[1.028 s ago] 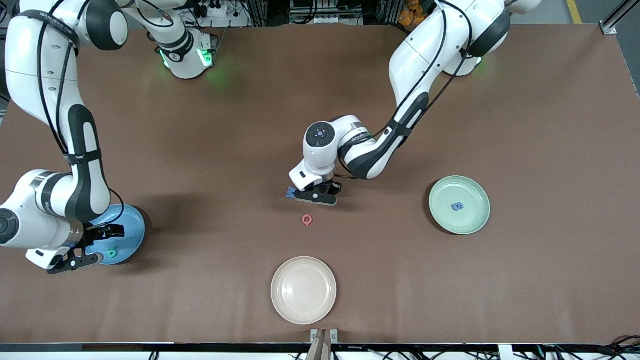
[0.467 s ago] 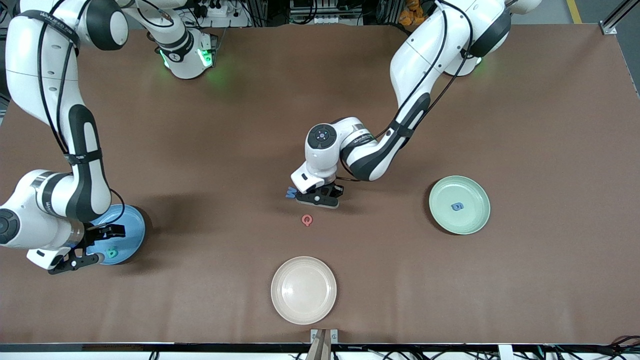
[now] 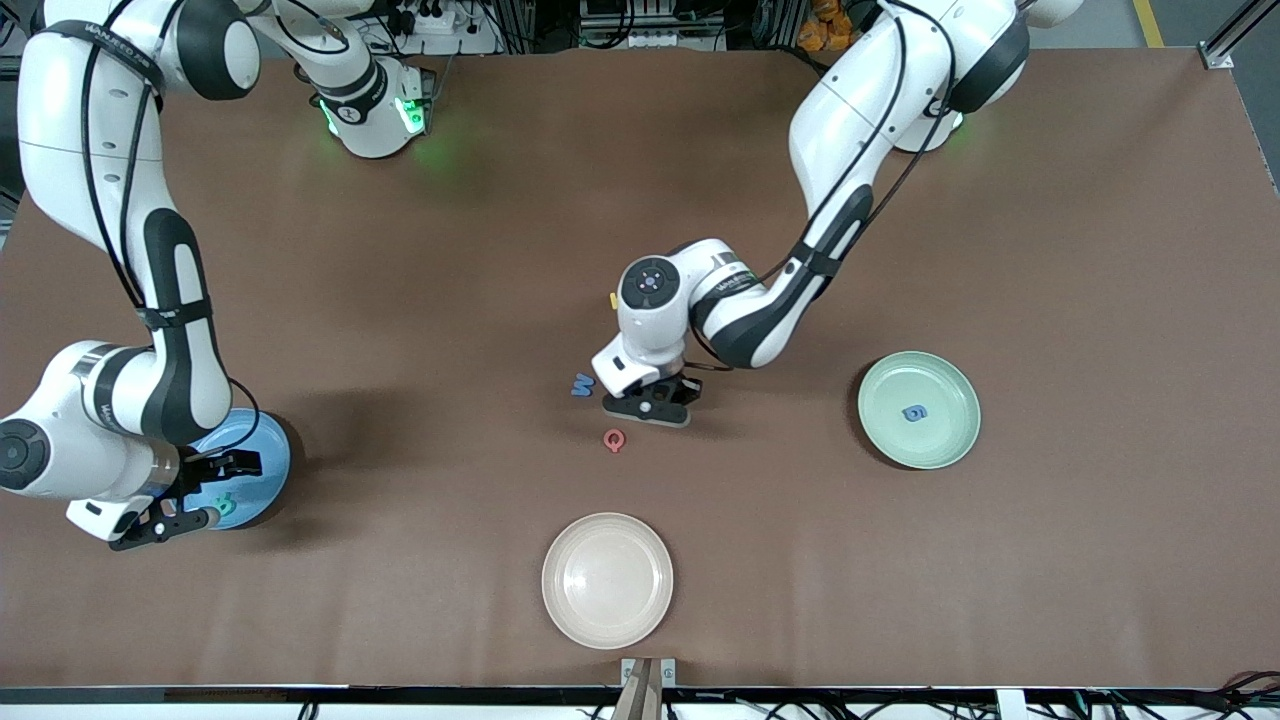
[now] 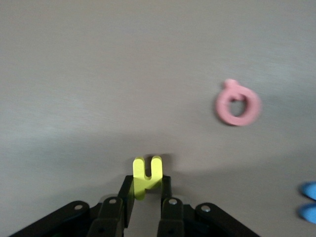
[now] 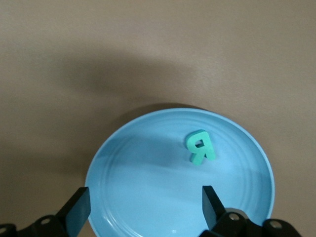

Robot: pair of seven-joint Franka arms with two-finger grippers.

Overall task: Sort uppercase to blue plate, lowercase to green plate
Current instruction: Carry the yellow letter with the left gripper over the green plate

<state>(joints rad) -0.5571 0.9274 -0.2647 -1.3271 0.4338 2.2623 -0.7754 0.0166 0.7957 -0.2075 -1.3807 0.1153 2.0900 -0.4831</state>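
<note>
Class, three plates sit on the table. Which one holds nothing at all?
The cream-white plate, nearest the front camera. The blue plate holds a green R; the green plate holds a blue letter.

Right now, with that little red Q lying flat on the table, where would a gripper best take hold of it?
Probably from straight above, one finger inside the ring's hole and one outside, or both across the ring. The red Q lies flat on the table, so only its thin edges offer a pinch; nothing crowds it.

High front camera faces both arms; wrist cameras look closely down at table [image 3: 1050, 560].
</note>
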